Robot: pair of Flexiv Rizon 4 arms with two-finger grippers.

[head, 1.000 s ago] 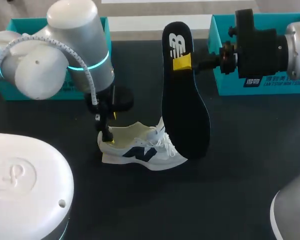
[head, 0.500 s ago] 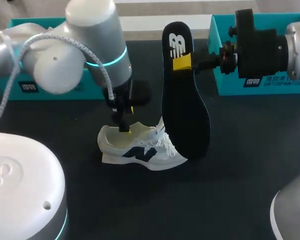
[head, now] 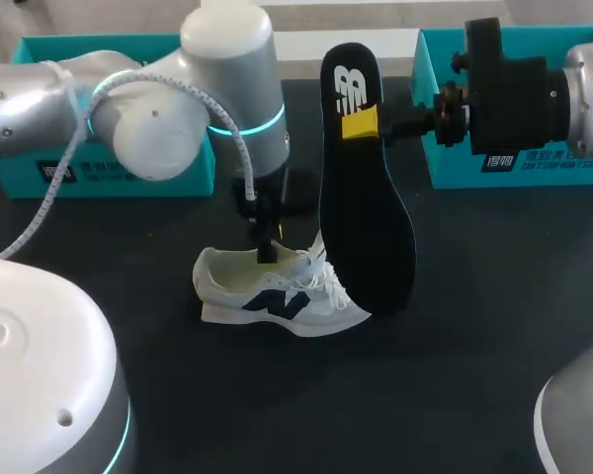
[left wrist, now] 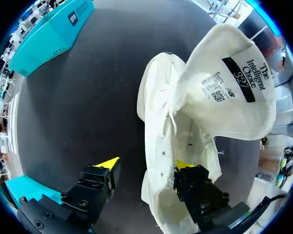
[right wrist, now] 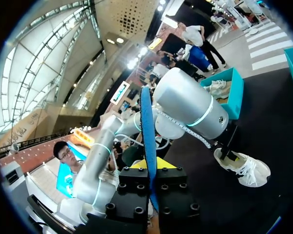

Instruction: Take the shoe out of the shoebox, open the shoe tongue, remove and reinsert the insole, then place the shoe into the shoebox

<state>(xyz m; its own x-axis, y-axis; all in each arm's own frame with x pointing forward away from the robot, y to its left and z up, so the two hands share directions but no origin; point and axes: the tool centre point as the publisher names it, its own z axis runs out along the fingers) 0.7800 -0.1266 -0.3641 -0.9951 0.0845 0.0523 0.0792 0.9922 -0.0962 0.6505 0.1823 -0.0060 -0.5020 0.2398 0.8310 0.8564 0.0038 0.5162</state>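
Up above, in the head view, my left gripper [head: 268,252] has slid along the shoe [head: 272,296] from its back to its middle. My right gripper [head: 361,125] keeps pinching the upright insole [head: 361,197] beside it.

Left wrist view: the fingers are spread, one inside the shoe near the lifted tongue [left wrist: 229,92].

Right wrist view: the insole is squeezed tight. I think it goes back in next.

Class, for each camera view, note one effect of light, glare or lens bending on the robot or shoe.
Head view: glare streaks the left arm; the black table hides shadows. Left wrist view: the shoe tongue is brightly lit; the teal shoebox bows along its edge. Right wrist view: the left arm's silver shell gleams.
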